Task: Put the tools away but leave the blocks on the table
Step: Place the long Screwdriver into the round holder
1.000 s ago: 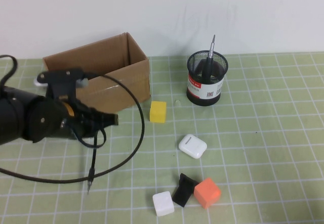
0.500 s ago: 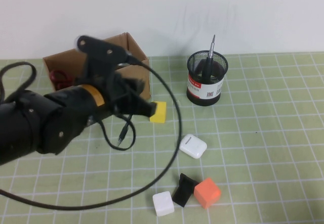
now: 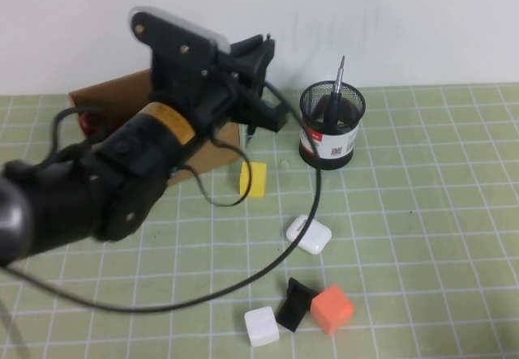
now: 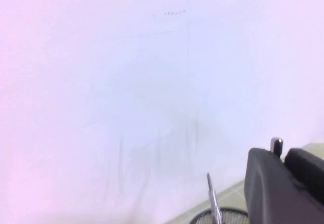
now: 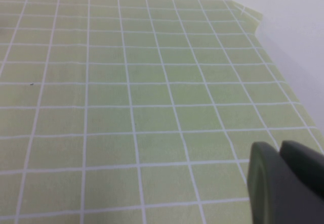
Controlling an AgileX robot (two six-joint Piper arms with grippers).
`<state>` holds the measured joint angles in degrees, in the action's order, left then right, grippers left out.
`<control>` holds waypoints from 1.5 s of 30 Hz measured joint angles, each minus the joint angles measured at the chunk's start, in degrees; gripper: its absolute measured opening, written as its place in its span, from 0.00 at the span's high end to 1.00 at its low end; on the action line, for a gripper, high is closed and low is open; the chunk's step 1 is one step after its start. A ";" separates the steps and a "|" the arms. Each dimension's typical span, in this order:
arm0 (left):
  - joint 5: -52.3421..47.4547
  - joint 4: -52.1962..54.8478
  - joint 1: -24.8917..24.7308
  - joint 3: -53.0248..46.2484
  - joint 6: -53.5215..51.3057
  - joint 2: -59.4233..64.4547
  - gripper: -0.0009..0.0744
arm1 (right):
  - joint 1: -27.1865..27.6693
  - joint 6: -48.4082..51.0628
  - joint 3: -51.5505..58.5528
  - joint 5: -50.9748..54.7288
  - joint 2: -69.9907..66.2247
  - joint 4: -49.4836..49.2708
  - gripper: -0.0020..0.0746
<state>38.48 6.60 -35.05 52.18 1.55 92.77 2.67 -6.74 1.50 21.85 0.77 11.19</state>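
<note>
My left gripper (image 3: pixel 263 91) is raised between the cardboard box (image 3: pixel 195 144) and the black mesh cup (image 3: pixel 331 126), shut on the thin black rod, whose metal end (image 4: pixel 276 144) sticks out between the fingers (image 4: pixel 263 183). The screwdriver (image 3: pixel 339 79) stands in the cup. The scissors' red handles (image 3: pixel 86 121) show inside the box. The yellow block (image 3: pixel 253 179) lies beside the box. The white (image 3: pixel 261 325), black (image 3: pixel 296 304) and orange (image 3: pixel 332 308) blocks lie near the front. My right gripper (image 5: pixel 280 152) is shut and empty over bare green mat (image 5: pixel 126 107); the high view does not show it.
A glossy white rounded case (image 3: pixel 309 233) lies mid-table. The left arm's black cable (image 3: pixel 312 205) loops over the mat past the case. The wall stands right behind the box and cup. The mat's far corner (image 5: pixel 248 12) shows in the right wrist view.
My left arm has carried the rod from front left and swung up and right, past the box toward the cup. Blocks and case have not moved.
</note>
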 joint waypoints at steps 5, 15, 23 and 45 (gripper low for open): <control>1.30 4.57 0.00 7.22 2.81 6.08 0.96 | 0.00 0.00 0.00 0.00 0.00 0.00 0.99; 3.14 9.89 0.00 22.23 9.72 18.13 0.96 | 0.00 0.00 0.00 0.00 0.00 0.00 0.99; 5.05 10.18 0.00 26.97 10.66 24.38 0.96 | 0.00 0.00 0.00 0.00 0.00 0.00 0.99; 2.87 9.98 0.00 28.24 10.25 26.61 0.72 | 0.00 0.00 0.00 0.00 0.00 0.00 0.99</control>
<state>41.35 16.58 -35.05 80.43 11.80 119.38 2.67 -6.74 1.50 21.85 0.77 11.19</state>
